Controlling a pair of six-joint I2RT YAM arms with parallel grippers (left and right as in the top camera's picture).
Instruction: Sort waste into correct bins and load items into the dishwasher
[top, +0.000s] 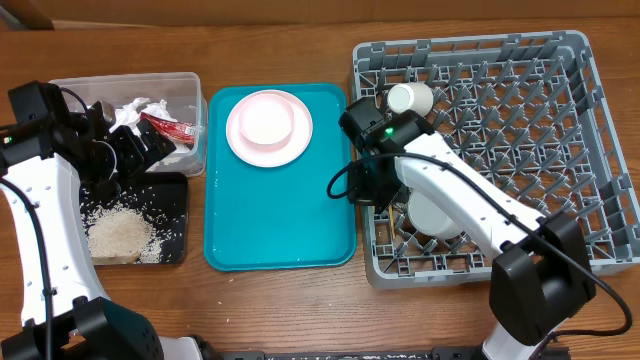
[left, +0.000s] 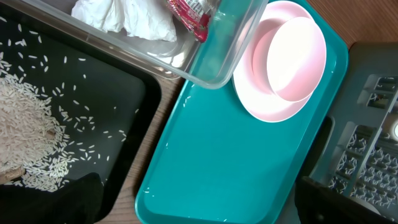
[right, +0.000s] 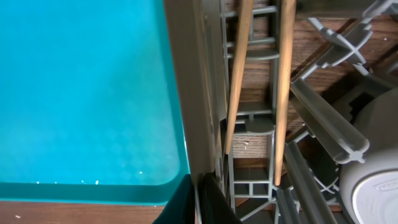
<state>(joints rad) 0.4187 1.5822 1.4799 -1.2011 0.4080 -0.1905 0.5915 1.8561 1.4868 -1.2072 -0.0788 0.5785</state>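
Shows right gripper (right: 202, 199) closed at left wall of dish rack (top: 470, 42), centre of overhead view. Shows two chopsticks (right: 236, 81) lying inside rack, upper middle of right wrist view. Shows left gripper (top: 150, 150) fully spread at lower edge of clear tub (top: 125, 78), upper left.

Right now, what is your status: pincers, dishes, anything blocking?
Left pincer open by clear tub. Right pincer shut at rack wall. Chopsticks in rack; pink plate, pink bowl on teal tray. Nothing blocking them.
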